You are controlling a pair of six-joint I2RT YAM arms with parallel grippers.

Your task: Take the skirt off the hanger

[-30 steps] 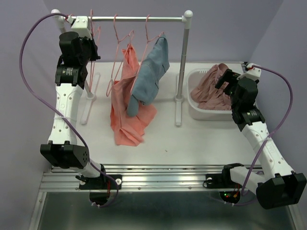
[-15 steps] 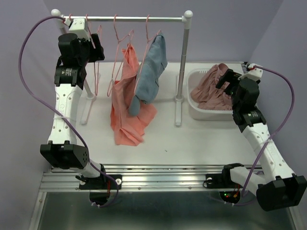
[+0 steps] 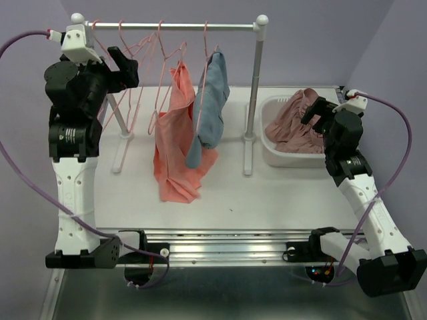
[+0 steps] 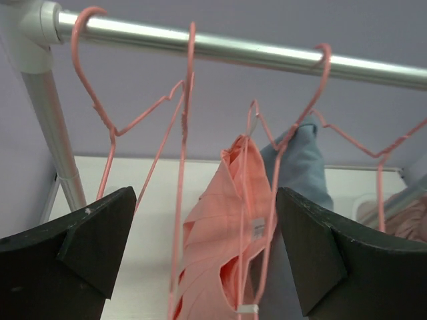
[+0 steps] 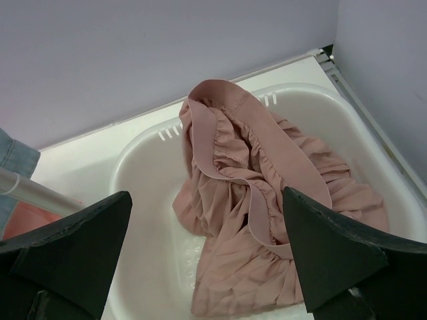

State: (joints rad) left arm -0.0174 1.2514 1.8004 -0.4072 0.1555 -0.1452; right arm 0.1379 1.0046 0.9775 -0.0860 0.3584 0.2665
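The left gripper (image 4: 205,193) is spread wide, one dark finger (image 4: 87,247) in each lower corner, nothing between them. Beyond, pink hangers (image 4: 183,127) hook over the silver rail (image 4: 233,53). A salmon skirt (image 4: 230,220) hangs from one, a blue garment (image 4: 303,167) just right of it, a white post (image 4: 50,133) at left

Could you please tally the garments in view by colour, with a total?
Salmon garment, hanging on the rack: 1
Blue garment, hanging beside it: 1
Dusty-pink garment, lying in the white basin: 1
Total: 3
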